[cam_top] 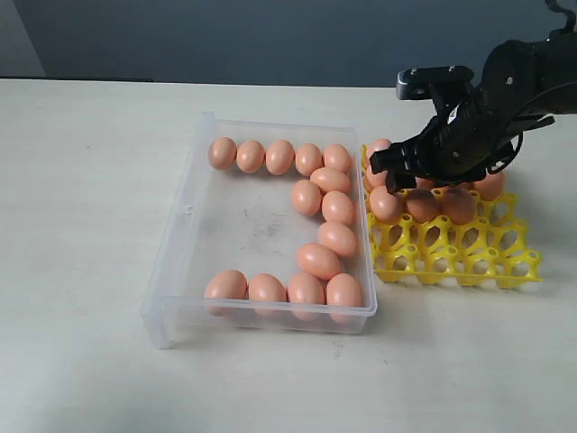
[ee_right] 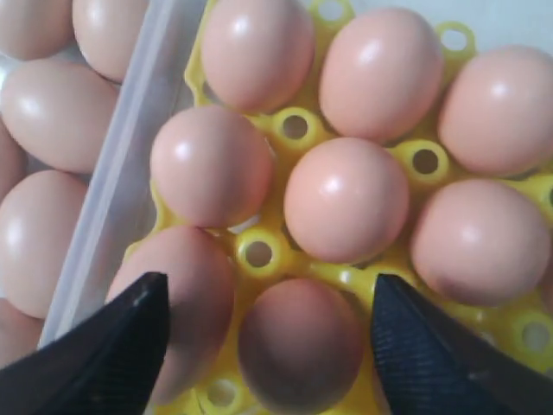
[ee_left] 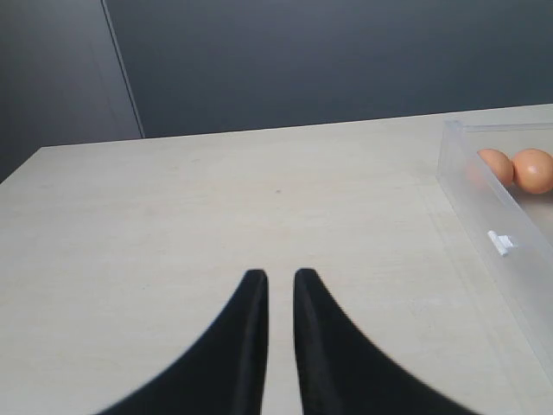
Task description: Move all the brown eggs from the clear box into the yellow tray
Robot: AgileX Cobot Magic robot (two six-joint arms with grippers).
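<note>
Egg tray (cam_top: 460, 257) is set just right of the box (cam_top: 176, 225) on the table (cam_top: 81, 225); eggs (cam_top: 318, 260) are laid along box's far, right, near sides and in tray's far rows.

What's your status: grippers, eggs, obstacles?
Right gripper open above tray, holding nothing. Left gripper shut, over table. Many eggs in box. Nothing in the way.

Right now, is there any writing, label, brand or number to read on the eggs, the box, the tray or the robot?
None: the eggs, box, tray and arm show no words, numbers or signs in any view.
</note>
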